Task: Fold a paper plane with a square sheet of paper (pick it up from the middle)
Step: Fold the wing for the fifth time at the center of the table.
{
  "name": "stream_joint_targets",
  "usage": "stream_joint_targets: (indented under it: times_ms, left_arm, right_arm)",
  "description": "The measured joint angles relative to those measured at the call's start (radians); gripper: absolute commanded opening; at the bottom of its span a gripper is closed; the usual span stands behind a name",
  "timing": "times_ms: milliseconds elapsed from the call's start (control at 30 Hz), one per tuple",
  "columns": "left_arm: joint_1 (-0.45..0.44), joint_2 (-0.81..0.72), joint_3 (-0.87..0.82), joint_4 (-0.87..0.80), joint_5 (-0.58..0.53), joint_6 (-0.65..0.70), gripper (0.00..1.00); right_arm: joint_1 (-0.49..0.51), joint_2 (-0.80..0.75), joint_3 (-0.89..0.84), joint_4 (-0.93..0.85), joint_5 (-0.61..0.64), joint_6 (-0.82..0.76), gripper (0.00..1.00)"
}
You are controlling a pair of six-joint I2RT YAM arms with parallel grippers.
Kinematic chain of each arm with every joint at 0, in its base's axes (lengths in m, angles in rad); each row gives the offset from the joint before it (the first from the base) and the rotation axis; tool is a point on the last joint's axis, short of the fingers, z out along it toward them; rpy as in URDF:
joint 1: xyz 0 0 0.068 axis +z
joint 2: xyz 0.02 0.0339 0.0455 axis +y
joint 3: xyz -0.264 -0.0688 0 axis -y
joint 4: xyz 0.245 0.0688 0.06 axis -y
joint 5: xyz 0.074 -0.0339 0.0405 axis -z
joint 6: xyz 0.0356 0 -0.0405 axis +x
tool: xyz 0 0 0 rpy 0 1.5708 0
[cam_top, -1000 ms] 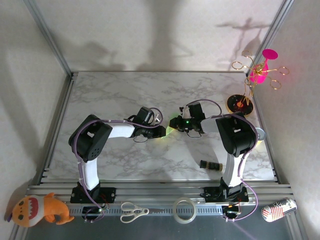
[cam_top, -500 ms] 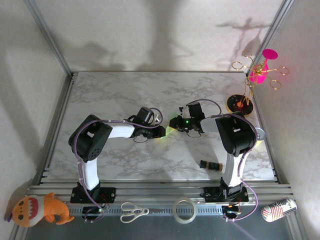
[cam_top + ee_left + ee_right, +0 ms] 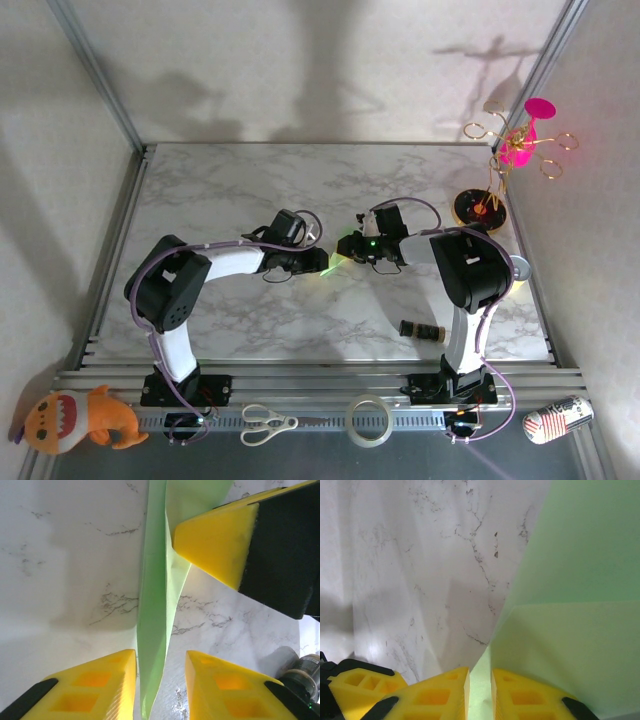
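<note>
Paper (image 3: 155,630) held at table (image 3: 250,190) centre, right gripper (image 3: 480,690) pinching its edge, left gripper (image 3: 160,656) loose astride the fold; I'd close left squarely on the crease before any pull.

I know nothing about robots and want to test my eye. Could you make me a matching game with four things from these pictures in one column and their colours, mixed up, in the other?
Things:
1. green-task paper sheet
2. plush toy
3. can
4. small bottle

Colours:
a. red and white
b. dark, almost black
c. light green
d. orange

Pairs: 1-c, 2-d, 3-a, 4-b.
</note>
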Motion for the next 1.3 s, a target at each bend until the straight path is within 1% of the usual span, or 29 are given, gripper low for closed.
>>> stream_joint_targets:
  times_ms: [67,133,267,467,733,1300]
  left_arm:
    - [0.0,0.002,0.002,-0.001,0.003,0.0,0.28]
    - [-0.001,0.006,0.008,-0.003,0.007,0.0,0.24]
    - [-0.004,0.015,0.016,-0.004,0.011,0.0,0.22]
    - [-0.005,0.032,0.019,-0.004,0.019,0.0,0.21]
    - [-0.014,0.05,0.019,-0.004,0.026,0.0,0.14]
    - [-0.027,0.06,0.019,-0.004,0.025,0.0,0.11]
  right_arm:
    - [0.0,0.0,0.001,-0.003,0.0,-0.001,0.2]
    - [0.0,0.0,0.001,-0.003,0.0,-0.001,0.2]
    - [0.0,0.0,0.001,-0.003,0.0,-0.002,0.2]
    - [0.0,0.002,0.002,-0.005,0.0,-0.002,0.2]
    - [0.0,0.003,0.003,-0.007,0.0,-0.002,0.2]
    - [0.0,0.005,0.004,-0.007,0.0,-0.002,0.2]
